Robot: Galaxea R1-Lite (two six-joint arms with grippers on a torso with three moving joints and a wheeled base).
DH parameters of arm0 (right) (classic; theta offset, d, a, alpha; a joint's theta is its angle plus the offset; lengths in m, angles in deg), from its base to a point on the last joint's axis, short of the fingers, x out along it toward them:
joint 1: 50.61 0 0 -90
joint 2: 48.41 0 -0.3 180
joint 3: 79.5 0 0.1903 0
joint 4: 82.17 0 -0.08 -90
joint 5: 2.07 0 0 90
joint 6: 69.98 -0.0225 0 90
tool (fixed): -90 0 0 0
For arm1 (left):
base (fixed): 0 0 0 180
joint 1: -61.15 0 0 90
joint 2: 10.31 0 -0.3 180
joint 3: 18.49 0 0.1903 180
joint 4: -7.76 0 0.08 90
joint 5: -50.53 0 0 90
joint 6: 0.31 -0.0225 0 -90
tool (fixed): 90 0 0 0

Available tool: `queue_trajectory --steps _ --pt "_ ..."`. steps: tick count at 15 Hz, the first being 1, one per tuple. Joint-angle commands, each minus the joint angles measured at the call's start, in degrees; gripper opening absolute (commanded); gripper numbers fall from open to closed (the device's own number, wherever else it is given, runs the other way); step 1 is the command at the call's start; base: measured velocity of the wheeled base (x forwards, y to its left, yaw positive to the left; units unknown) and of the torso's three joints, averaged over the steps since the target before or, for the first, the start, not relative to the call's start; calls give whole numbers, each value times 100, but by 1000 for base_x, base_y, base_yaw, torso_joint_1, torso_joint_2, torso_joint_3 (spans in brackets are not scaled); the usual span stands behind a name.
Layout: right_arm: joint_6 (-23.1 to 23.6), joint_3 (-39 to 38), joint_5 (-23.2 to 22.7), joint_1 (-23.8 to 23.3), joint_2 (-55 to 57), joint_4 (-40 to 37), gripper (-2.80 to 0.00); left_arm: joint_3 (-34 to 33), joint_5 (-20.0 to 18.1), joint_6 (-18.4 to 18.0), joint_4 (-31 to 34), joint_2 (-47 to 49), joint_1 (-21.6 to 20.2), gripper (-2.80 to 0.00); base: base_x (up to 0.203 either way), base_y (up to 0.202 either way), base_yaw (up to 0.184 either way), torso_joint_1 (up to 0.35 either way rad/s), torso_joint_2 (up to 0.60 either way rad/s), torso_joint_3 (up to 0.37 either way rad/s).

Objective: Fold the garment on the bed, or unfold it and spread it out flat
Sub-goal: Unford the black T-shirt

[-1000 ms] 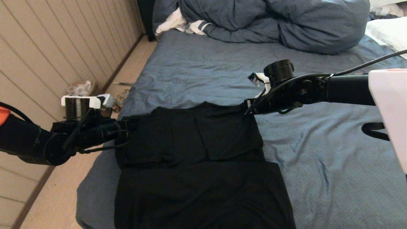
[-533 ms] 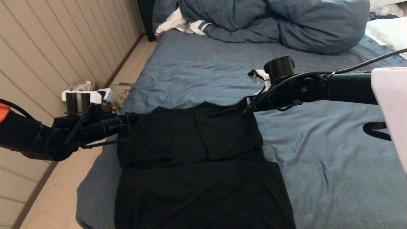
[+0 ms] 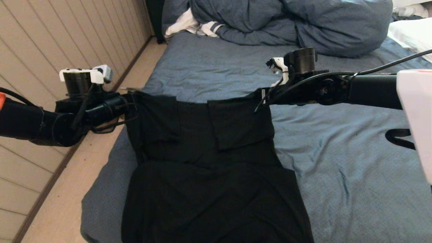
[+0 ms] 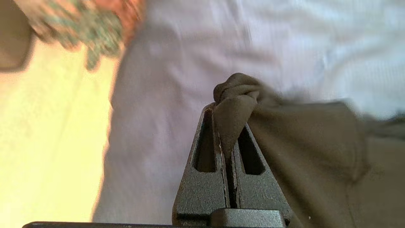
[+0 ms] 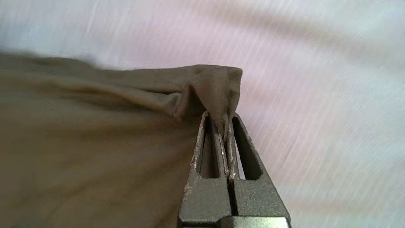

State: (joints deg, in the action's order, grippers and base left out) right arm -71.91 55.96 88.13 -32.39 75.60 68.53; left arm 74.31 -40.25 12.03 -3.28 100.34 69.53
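Observation:
The garment, a black T-shirt with its plain side up, lies on the near left part of the bed. Its far edge is lifted off the sheet and stretched taut between both grippers, while the near part rests flat. My left gripper is shut on the far left corner, and the left wrist view shows bunched dark cloth pinched between the fingers. At the far right corner, my right gripper is shut on a fold of garment. No print shows.
A bunched blue duvet fills the far end of the bed, with a white striped cloth beside it. A white pillow sits at the far right. The bed's left edge drops to a wooden floor by a panelled wall.
My left gripper has shut on the shirt's far left corner. Both grippers have risen and moved away from me, lifting the far edge and pulling it straight and taut.

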Motion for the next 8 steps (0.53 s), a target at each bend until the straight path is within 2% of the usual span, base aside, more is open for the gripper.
queue_trajectory --steps 1,5,8 --pt "5 5 181 2 207 432 -280 315 73 13 -4 155 -10 -280 0 0 0 0 0 0" --pt "-1 44 529 -10 496 1265 -280 1233 535 14 37 521 -11 -280 0 0 0 0 0 0" --pt "77 50 770 -59 799 1645 -280 2076 815 11 127 1234 -11 -280 0 0 0 0 0 0"
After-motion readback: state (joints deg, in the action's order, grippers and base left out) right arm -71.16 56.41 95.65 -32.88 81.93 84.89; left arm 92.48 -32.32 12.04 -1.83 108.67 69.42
